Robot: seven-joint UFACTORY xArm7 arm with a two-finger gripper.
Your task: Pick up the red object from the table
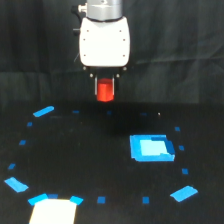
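Observation:
A small bright red-orange block, the red object, hangs in the air between the fingers of my gripper, well above the black table. The gripper is shut on it, with thin pale fingers showing on both sides of the block. My white gripper body sits directly above, near the top middle of the exterior view. The block's top shows between the fingers.
A flat blue square tray lies on the table at the exterior view's right. Blue pieces lie around: one at far left, one at near left, one at near right. A pale shape sits at the bottom edge.

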